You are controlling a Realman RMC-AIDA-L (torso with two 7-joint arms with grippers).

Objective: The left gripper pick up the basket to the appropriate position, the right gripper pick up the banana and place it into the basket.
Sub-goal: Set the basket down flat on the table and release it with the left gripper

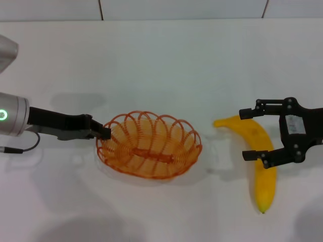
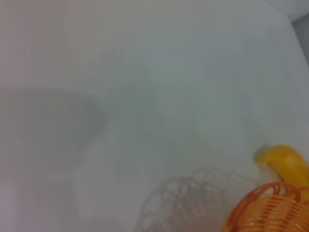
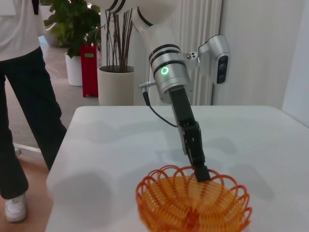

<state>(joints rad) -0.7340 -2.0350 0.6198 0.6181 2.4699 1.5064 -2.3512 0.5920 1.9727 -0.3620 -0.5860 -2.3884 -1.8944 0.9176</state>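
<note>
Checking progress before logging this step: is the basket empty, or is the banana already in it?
Empty. The basket shows only its bare woven base; the banana lies on the table beside it, below the open right claw fingers.

Silver arms, black hands

The left hand (image 1: 103,132) is a slim black claw on a silver wrist with a glowing green ring and a thin black cable. The right hand (image 1: 249,134) is black, two-fingered, with visible screws and a small white label on its body.
</note>
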